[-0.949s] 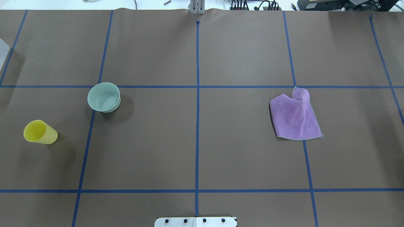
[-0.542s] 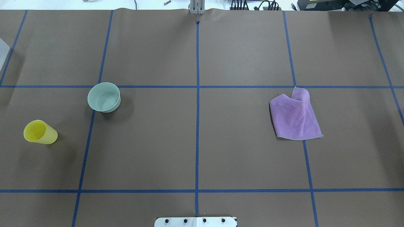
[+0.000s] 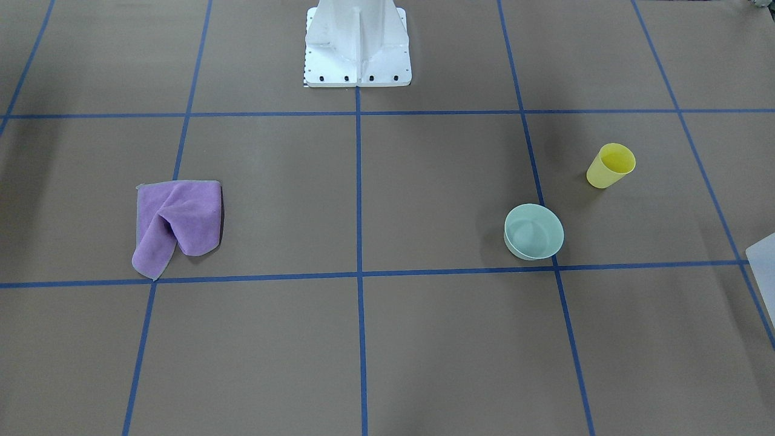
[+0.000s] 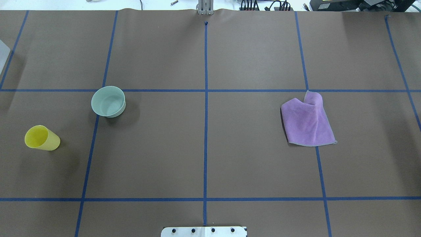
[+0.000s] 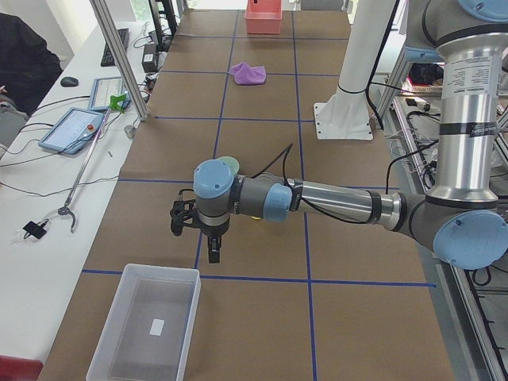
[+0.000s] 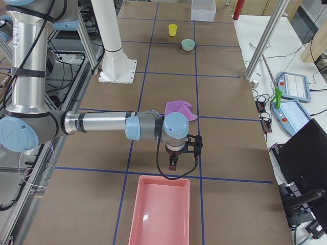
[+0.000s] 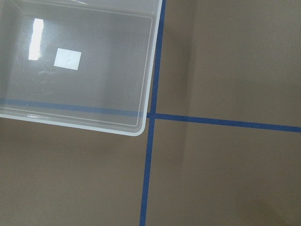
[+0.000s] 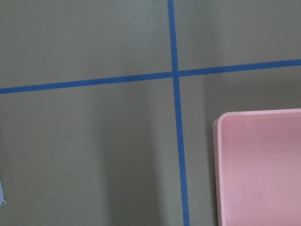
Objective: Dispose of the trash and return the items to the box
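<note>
A yellow cup (image 4: 42, 138) stands upright at the table's left. A pale green bowl (image 4: 108, 101) stands upright nearby. A crumpled purple cloth (image 4: 307, 120) lies on the right half. The pale, clear box (image 5: 190, 274) sits at the table's left end and is empty in the left wrist view (image 7: 94, 123); only its corner (image 4: 3, 56) shows overhead. My left gripper (image 5: 196, 236) hovers just beside the box. My right gripper (image 6: 184, 153) hovers near the pink bin (image 6: 158, 214). I cannot tell whether either gripper is open or shut.
The pink bin (image 8: 258, 165) at the table's right end is empty. The white robot pedestal (image 3: 357, 45) stands at the middle of the near edge. Blue tape lines grid the brown table cover. Tablets and cables lie on the white bench (image 5: 75, 127) beyond the far edge.
</note>
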Controlling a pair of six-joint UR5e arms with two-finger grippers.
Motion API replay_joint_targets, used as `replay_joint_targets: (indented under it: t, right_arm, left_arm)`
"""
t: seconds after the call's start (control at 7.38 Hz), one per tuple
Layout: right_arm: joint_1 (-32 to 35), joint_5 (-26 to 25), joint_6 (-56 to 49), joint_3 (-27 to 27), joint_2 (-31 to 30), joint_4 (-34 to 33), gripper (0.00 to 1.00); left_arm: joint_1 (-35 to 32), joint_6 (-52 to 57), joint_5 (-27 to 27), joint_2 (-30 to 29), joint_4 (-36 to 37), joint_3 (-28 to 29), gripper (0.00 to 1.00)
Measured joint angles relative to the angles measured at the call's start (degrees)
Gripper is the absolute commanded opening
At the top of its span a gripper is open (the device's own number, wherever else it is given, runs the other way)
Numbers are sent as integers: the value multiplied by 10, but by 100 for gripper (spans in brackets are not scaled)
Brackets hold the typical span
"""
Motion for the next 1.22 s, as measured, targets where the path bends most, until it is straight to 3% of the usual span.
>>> replay_joint_targets:
  t: [1.22]
  right_arm:
    - [8, 5, 2, 17, -7, -4, 100]
  left_arm:
    - [-1, -8, 0, 4, -9, -7, 99]
